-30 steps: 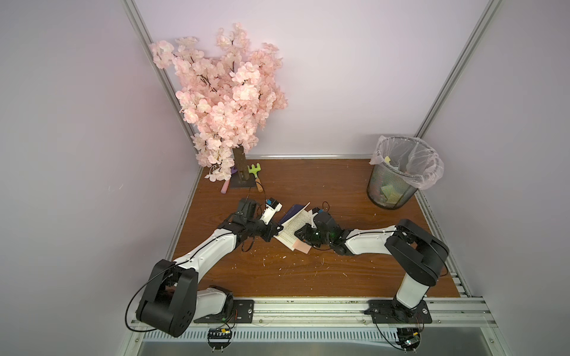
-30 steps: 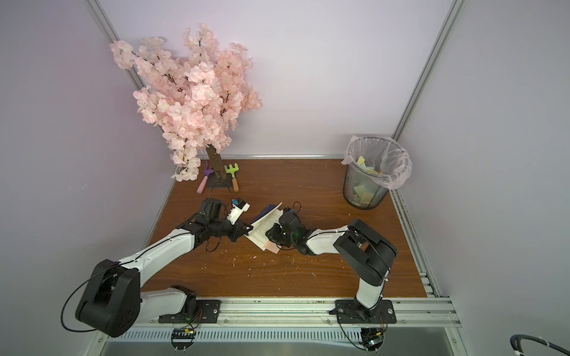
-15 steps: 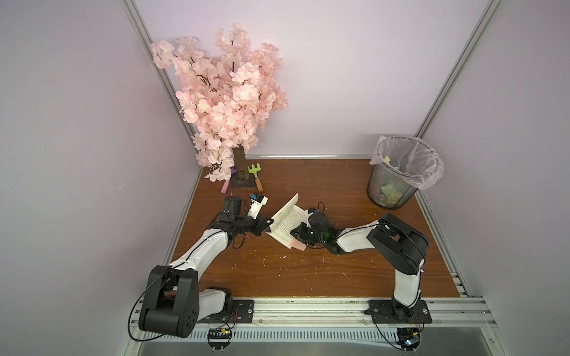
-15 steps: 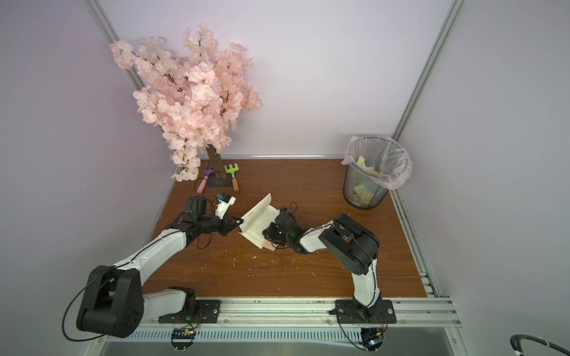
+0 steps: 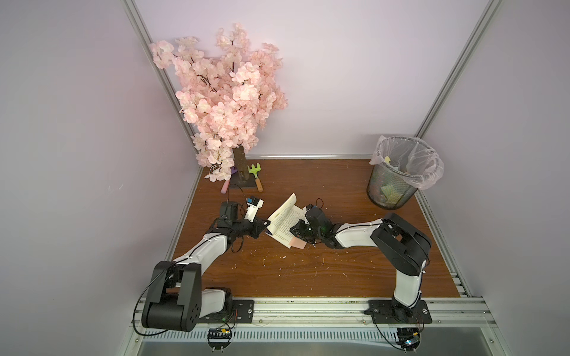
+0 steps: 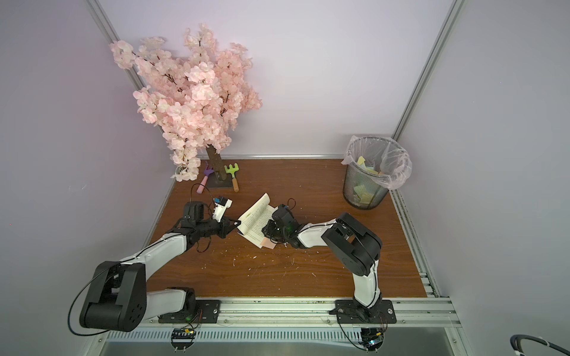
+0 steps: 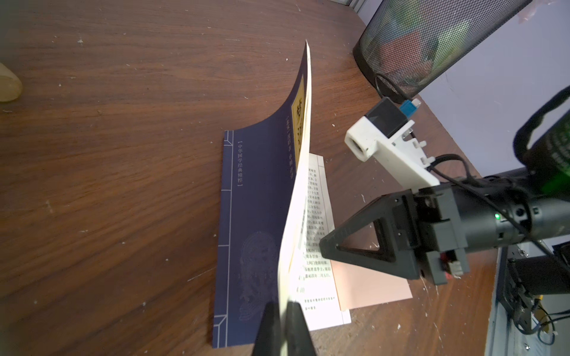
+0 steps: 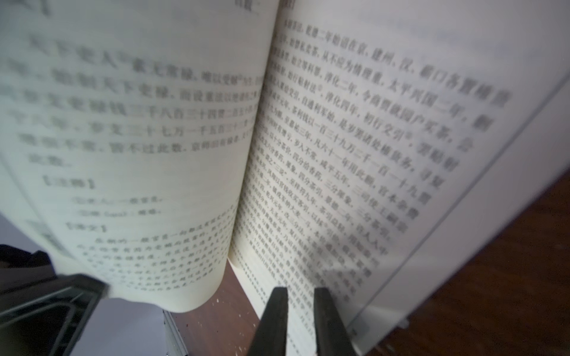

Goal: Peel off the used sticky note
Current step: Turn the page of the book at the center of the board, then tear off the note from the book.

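Since a second ago the left arm has pulled back toward its own side, and the front half of the book [image 5: 283, 215], already raised then, is now opened wider toward the left. The left gripper [image 7: 283, 308] is clamped on the navy cover and a sheaf of pages together. It pinches them at their outer edge so that they curve upward. The back half lies flat on the wood with a printed page showing.

The right gripper [image 8: 300, 296] sits low over that flat page near its edge. Its two fingers [image 8: 273, 314] stand a little apart with only the page showing in the gap, gripping nothing.

The pink note [image 7: 370, 283] lies flat beneath the open page. Part of it juts past the page's edge onto the table, on the side toward the right arm and just beside the right gripper. Whether that gripper touches it I cannot tell.

A mesh bin [image 5: 398, 185] with a plastic liner stands well apart at the far right of the table. A blossom tree [image 5: 225, 101] stands in the far left corner.
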`<state>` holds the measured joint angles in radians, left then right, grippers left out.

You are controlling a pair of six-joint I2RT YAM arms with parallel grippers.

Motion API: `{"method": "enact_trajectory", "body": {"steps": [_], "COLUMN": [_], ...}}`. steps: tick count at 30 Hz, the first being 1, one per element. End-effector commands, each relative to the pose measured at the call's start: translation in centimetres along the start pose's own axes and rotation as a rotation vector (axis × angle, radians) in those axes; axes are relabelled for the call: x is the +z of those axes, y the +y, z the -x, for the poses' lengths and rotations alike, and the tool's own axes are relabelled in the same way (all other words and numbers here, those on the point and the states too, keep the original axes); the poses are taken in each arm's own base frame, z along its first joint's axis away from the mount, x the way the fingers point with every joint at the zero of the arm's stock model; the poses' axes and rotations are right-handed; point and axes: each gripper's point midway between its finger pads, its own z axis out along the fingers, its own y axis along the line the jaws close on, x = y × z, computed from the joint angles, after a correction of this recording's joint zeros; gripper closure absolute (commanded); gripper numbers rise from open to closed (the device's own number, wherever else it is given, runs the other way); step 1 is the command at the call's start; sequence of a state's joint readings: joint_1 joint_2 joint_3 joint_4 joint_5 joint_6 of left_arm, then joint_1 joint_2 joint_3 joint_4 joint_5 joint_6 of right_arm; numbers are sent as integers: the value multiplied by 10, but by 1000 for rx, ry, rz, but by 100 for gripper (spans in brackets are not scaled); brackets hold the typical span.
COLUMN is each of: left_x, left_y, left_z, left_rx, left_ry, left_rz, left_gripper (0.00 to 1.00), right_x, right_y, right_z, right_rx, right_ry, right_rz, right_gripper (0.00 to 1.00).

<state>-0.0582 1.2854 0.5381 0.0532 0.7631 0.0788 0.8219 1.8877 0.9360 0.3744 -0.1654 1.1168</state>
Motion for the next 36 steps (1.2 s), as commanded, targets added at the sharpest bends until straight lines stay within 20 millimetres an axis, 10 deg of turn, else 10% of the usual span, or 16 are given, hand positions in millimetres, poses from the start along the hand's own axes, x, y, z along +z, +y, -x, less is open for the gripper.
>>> {"method": "enact_trajectory", "body": {"steps": [1,14,31,36], "left_x": [0,2,1,1], "left_y": [10,7,6,5], "left_z": [-6,-6,-6,-5], "left_rx": [-35,-63,-63,-57], "left_ry": [7,15,12,10], "left_rz": [32,-1,-9,-10], "left_gripper": [98,98,98,98], "right_x": [-23,-81,-33,-23], "right_y": [24,-4,-10,-16], "right_z": [19,8,-61,-63], "right_rx": [-72,-76,51,117], "right_ry": [-43,-40,103,106], "right_rz": [7,-17,98,122], "right_gripper": [74,48,44,70]}}
